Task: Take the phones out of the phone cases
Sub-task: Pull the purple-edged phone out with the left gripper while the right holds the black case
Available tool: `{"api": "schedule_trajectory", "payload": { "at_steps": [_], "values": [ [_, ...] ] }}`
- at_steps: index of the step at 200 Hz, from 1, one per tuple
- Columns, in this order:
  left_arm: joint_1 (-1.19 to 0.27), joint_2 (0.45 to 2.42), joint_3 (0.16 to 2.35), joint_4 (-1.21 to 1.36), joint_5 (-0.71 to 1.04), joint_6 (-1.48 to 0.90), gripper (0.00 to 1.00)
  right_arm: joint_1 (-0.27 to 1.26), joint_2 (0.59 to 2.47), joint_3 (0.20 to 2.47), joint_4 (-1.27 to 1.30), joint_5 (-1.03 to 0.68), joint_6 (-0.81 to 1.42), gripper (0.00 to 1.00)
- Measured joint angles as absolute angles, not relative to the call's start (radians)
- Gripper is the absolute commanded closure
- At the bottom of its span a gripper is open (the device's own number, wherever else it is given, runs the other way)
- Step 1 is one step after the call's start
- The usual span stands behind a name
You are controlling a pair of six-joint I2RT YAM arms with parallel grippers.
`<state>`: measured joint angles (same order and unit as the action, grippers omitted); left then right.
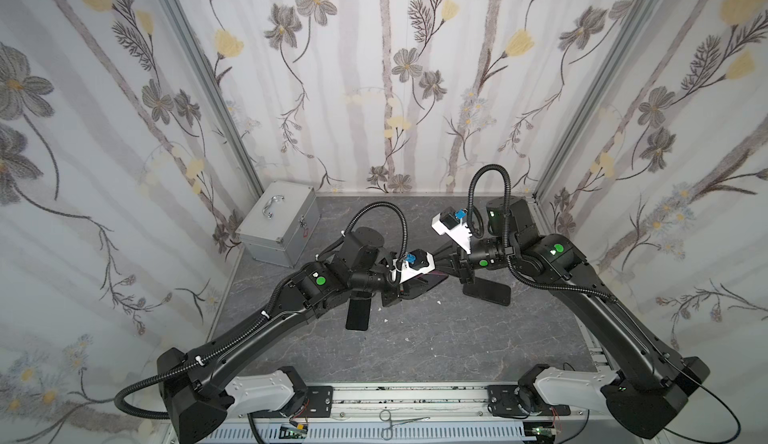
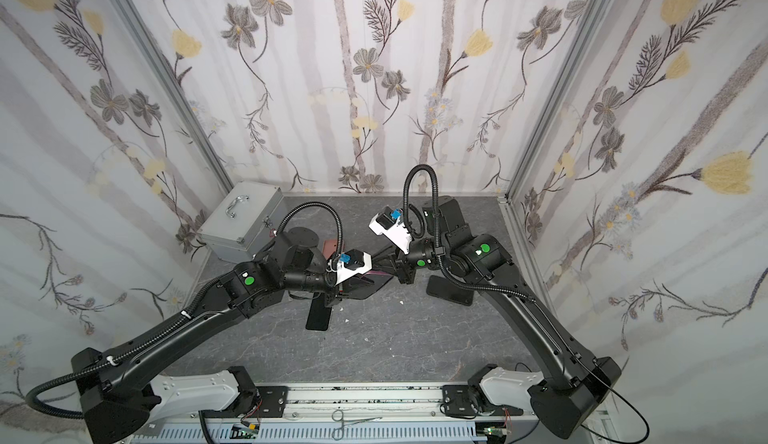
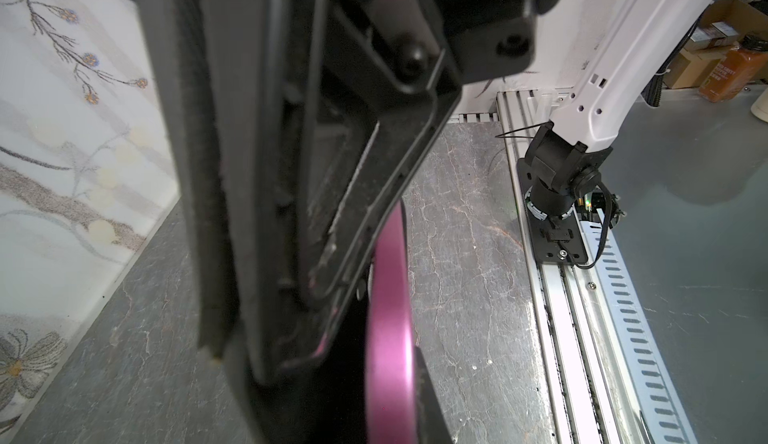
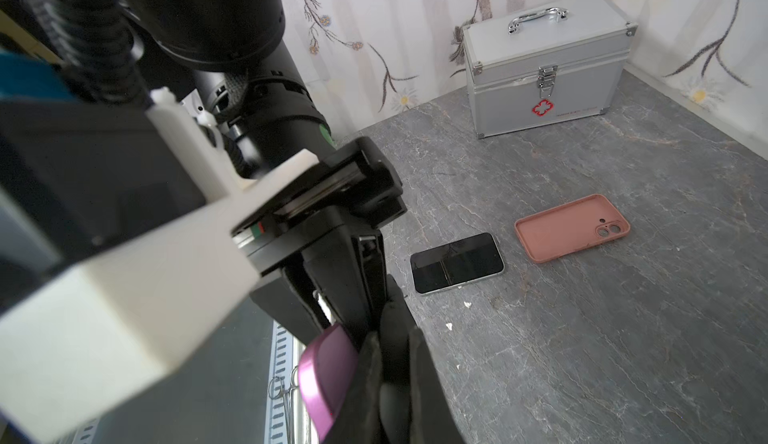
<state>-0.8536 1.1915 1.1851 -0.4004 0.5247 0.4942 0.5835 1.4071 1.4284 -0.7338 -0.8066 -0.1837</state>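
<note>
While both tools point(image 1: 403, 290) point(image 1: 441, 271) pinch it, black case point(image 1: 426, 284) holds purple phone point(image 4: 324, 375).

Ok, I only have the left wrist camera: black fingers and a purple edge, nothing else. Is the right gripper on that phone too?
Observer: In the right wrist view the right gripper is shut right beside a corner of the purple phone. What exactly it pinches I cannot tell.
Operator: Is the phone off the table?
Observer: In both top views it looks lifted and tilted above the table.
Operator: Anything lying nearby?
Observer: An empty pink case lies flat beside a bare phone, not touching it, in front of the silver box.
</note>
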Motion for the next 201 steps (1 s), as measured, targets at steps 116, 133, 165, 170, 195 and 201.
{"api": "schedule_trajectory", "payload": {
  "at_steps": [116,133,165,170,195,201],
  "values": [
    [-0.822,1.162,1.079,-0.189,0.518,0.352,1.0,0.388,1.312,1.174,-0.49,-0.467,0.23,1.0],
    [-0.788,1.167,1.045,-0.159,0.482,0.272,1.0,0.364,1.274,1.1,-0.429,-0.383,0.28,1.0],
    [-0.731,1.192,0.976,-0.109,0.448,0.103,1.0,0.332,1.19,0.954,-0.297,-0.289,0.337,1.0],
    [-0.719,1.197,0.963,-0.106,0.444,0.072,1.0,0.329,1.176,0.933,-0.277,-0.276,0.339,1.0],
    [-0.669,1.223,0.917,-0.1,0.419,-0.053,1.0,0.315,1.122,0.854,-0.185,-0.242,0.359,1.0],
    [-0.662,1.23,0.907,-0.1,0.414,-0.082,1.0,0.314,1.116,0.844,-0.168,-0.233,0.365,1.0]
  ]
}}
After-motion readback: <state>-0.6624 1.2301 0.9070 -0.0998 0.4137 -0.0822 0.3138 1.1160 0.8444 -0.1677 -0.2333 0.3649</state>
